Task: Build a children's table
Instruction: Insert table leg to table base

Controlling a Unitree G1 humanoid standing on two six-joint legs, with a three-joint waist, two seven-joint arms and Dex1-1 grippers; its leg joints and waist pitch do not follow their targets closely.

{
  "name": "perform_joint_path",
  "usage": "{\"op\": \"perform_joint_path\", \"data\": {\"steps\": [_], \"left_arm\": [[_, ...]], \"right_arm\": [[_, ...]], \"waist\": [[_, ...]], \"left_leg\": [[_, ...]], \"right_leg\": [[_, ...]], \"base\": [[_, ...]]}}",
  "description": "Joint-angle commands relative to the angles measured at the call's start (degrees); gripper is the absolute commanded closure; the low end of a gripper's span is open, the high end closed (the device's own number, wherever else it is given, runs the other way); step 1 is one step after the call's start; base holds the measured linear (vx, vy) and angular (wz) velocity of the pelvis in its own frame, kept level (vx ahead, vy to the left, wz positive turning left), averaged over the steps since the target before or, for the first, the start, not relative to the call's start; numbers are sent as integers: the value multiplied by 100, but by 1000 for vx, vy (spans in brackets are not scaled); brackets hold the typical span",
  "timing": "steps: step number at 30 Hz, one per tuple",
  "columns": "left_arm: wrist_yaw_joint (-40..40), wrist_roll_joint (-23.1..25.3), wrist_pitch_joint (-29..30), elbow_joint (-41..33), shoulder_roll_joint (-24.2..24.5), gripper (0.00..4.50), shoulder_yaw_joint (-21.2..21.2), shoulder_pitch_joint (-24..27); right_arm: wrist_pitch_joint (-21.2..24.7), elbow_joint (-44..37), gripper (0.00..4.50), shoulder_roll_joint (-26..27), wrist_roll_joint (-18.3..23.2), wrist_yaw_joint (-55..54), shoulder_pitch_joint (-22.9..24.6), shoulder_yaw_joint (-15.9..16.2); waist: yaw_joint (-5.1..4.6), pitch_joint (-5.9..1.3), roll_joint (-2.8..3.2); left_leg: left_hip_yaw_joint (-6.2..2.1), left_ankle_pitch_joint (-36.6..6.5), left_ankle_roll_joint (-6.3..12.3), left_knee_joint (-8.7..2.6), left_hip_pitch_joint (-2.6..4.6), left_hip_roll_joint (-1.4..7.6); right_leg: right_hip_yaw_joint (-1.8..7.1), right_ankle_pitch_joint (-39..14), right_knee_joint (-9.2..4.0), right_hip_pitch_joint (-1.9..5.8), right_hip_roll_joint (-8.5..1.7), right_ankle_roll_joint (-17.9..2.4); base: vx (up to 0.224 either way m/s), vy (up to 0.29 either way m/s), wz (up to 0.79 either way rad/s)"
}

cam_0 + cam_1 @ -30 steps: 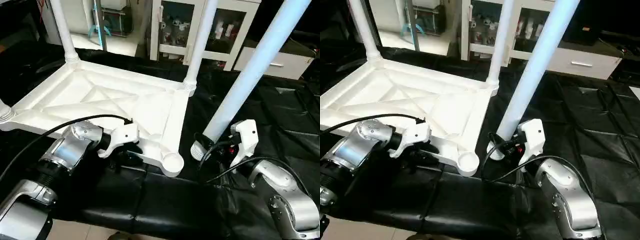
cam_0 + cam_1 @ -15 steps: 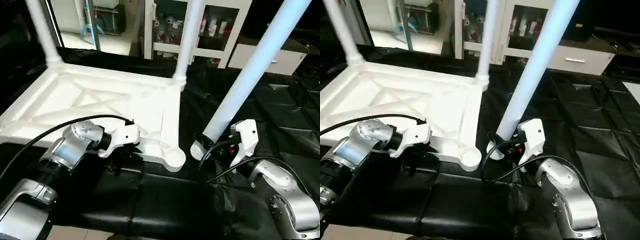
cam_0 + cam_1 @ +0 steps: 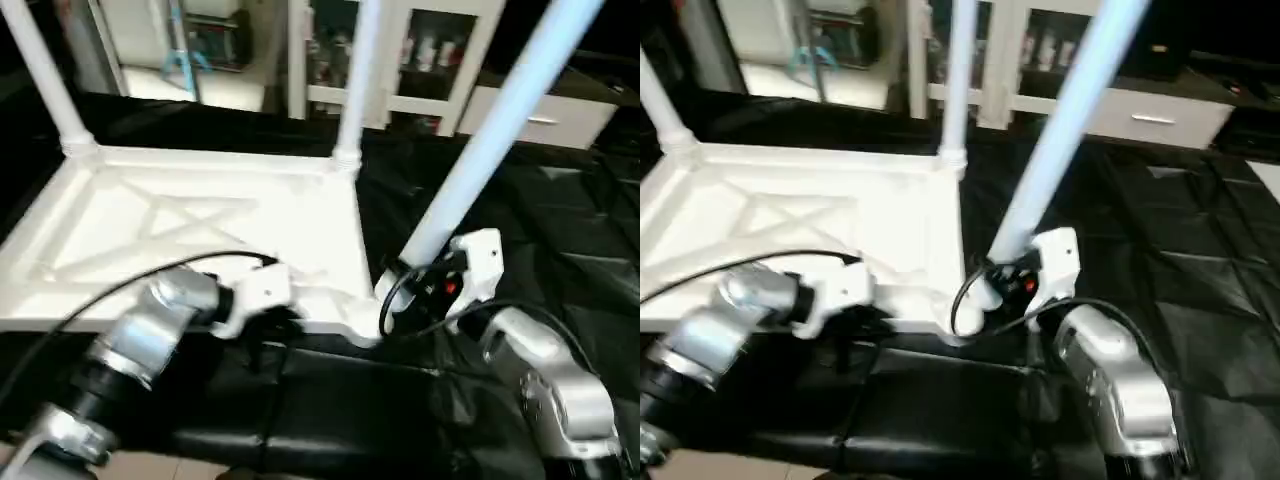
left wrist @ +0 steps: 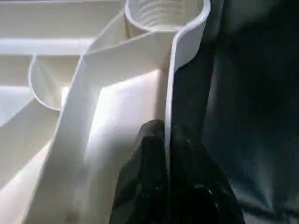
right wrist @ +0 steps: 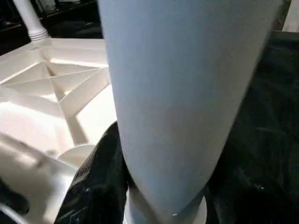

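Note:
The children's table top [image 3: 200, 215] lies upside down on the black cloth, X-ribbed underside up. One leg [image 3: 40, 70] stands at its far left corner and another leg [image 3: 358, 80] at the far right corner. My left gripper [image 4: 167, 140] is shut on the thin rim wall of the top's near edge, just short of the empty threaded corner socket [image 4: 163, 11]. My right gripper [image 3: 412, 290] is shut on the lower end of a loose leg [image 3: 490, 140]. That leg tilts up to the right, and its base sits close beside the near right corner [image 3: 362, 322].
The black cloth of the work table [image 3: 570, 230] stretches to the right and front. White cabinets with glass doors [image 3: 440, 55] and a drawer unit [image 3: 565, 110] stand behind it. Black cables [image 3: 388, 300] loop off both wrists near the corner.
My left gripper's fingers have closed onto the top's rim. The right gripper has brought the leg's base leftward, nearer the near right corner. The camera has also shifted.

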Motion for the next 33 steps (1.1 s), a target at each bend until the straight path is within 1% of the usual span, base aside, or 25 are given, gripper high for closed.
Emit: {"op": "perform_joint_path", "data": {"steps": [1, 3, 5, 6, 7, 8, 9, 10, 12, 13, 15, 17, 19, 21, 22, 24, 25, 26, 27, 28, 30, 31, 32, 33], "left_arm": [[418, -281, 87, 56, -320, 448, 12, 111], [534, -238, 194, 23, -406, 448, 85, 155], [534, -217, 229, 4, -405, 448, 89, 168], [526, -132, 251, -1, -358, 448, 62, 190], [518, -97, 262, -1, -339, 448, 45, 197], [486, -34, 235, -4, -297, 448, -10, 208], [451, 10, 233, -4, -266, 448, -56, 216], [427, 47, 224, -2, -242, 448, -92, 221], [378, 128, 199, 24, -196, 448, -164, 204], [340, 241, 193, 37, -148, 448, -232, 180], [272, 312, 264, 51, -107, 448, -293, 145], [258, 328, 270, 60, -101, 448, -300, 124], [258, 306, 245, 85, -98, 448, -283, 74], [263, 305, 223, 94, -89, 448, -282, 59], [191, 318, 185, 75, -20, 448, -313, 52], [142, 314, 186, 50, 28, 448, -322, 69], [121, 331, 155, 50, 55, 448, -330, 66], [101, 343, 131, 52, 75, 448, -337, 63], [63, 332, 122, 58, 86, 448, -340, 61], [-11, 307, 101, 58, 100, 448, -351, 57], [-67, 294, 77, 57, 115, 448, -371, 48], [-103, 287, 75, 60, 132, 448, -390, 33], [-103, 287, 75, 60, 132, 448, -390, 33], [-123, 290, 80, 67, 145, 448, -406, 16]], "right_arm": [[207, -67, 265, 85, 504, 530, -92, 259], [311, 1, 265, -1, 545, 764, -185, 343], [322, 21, 265, -29, 532, 810, -214, 364], [421, -5, 265, -116, 591, 976, -284, 382], [462, -14, 265, -134, 623, 1023, -308, 369], [562, -22, 265, -148, 709, 1083, -345, 331], [606, -33, 265, -178, 741, 1146, -375, 331], [654, -53, 265, -200, 777, 1194, -402, 339], [792, -124, 265, -225, 895, 1292, -458, 371], [887, -199, 265, -238, 975, 1397, -494, 421], [1007, -228, 265, -256, 1041, 1516, -529, 488], [1003, -209, 265, -283, 997, 1580, -539, 553], [858, -72, 265, -323, 840, 1633, -570, 643], [773, -4, 265, -332, 775, 1628, -588, 646], [727, 92, 265, -337, 789, 1574, -682, 532], [766, 48, 265, -396, 863, 1579, -766, 437], [813, 0, 265, -431, 920, 1593, -820, 374], [846, -34, 265, -458, 959, 1604, -863, 325], [855, -58, 265, -497, 968, 1611, -912, 286], [875, -93, 265, -600, 958, 1668, -980, 250], [885, -113, 265, -719, 923, 1756, -1020, 263], [880, -109, 265, -840, 859, 1852, -1053, 323], [880, -109, 265, -840, 859, 1852, -1053, 323], [900, -95, 265, -965, 796, 1951, -1069, 403]], "waist": [[6, -318, -67], [0, -322, -90], [0, -318, -81], [-11, -318, -104], [-7, -325, -104], [-24, -328, -119], [-27, -328, -108], [-35, -334, -89], [-21, -328, -116], [-12, -331, -116], [-7, -333, -116], [-16, -332, -126], [-12, -335, -144], [-11, -333, -153], [-8, -336, -160], [-9, -341, -164], [-13, -344, -148], [-12, -349, -156], [-10, -355, -177], [-5, -357, -172], [-1, -356, -175], [3, -353, -188], [2, -351, -189], [-3, -344, -208]], "left_leg": [[-37, -344, 221, -404, 116, 224], [-32, -348, 225, -400, 112, 221], [-24, -364, 231, -399, 114, 216], [-23, -360, 238, -401, 105, 215], [-23, -344, 274, -394, 101, 214], [-23, -368, 323, -387, 94, 210], [-37, -308, 372, -390, 77, 220], [-44, -305, 371, -400, 84, 227], [-32, -378, 319, -406, 118, 235], [-32, -394, 279, -409, 114, 232], [-37, -388, 227, -415, 115, 234], [-37, -423, 173, -421, 115, 232], [-37, -414, 133, -417, 118, 230], [-33, -439, 103, -421, 122, 230], [-35, -444, 97, -422, 123, 231], [-41, -448, 62, -426, 117, 229], [-40, -407, 69, -420, 124, 228], [-37, -384, 74, -415, 128, 228], [-34, -313, 96, -406, 124, 225], [-30, -249, 119, -400, 126, 224], [-27, -256, 137, -397, 127, 224], [-25, -279, 151, -399, 127, 227], [-25, -296, 153, -398, 125, 227], [-22, -362, 148, -403, 123, 232]], "right_leg": [[148, 564, -382, 157, -360, -1238], [144, 495, -386, 156, -366, -1198], [145, 402, -397, 142, -371, -1181], [141, 365, -404, 150, -372, -1165], [139, 401, -397, 160, -378, -1147], [135, 427, -391, 169, -375, -1155], [131, 473, -388, 167, -385, -1148], [116, 456, -387, 156, -382, -1158], [118, 395, -404, 132, -377, -1164], [118, 365, -401, 137, -382, -1165], [116, 395, -397, 133, -382, -1149], [113, 408, -395, 127, -382, -1159], [115, 481, -394, 131, -386, -1167], [115, 461, -398, 125, -388, -1168], [115, 459, -396, 130, -389, -1166], [113, 452, -391, 142, -388, -1165], [115, 549, -382, 133, -383, -1164], [114, 611, -380, 138, -382, -1169], [114, 734, -367, 149, -379, -1189], [113, 824, -361, 147, -375, -1199], [111, 843, -362, 151, -373, -1204], [109, 799, -366, 157, -377, -1207], [110, 776, -368, 156, -378, -1213], [110, 664, -382, 152, -381, -1212]], "base": [[0, 0, 0], [0, 0, 0], [0, 0, 0], [0, 0, 0], [0, 0, 0], [0, 0, 0], [0, 0, 0], [0, 0, 0], [0, 0, 0], [0, 0, 0], [0, 0, 0], [0, 0, 0], [0, 0, 0], [0, 0, 0], [0, 0, 0], [0, 0, 0], [0, 0, 0], [0, 0, 0], [0, 0, 0], [0, 0, 0], [0, 0, 0], [0, 0, 0], [0, 0, 0], [0, 0, 0]]}}
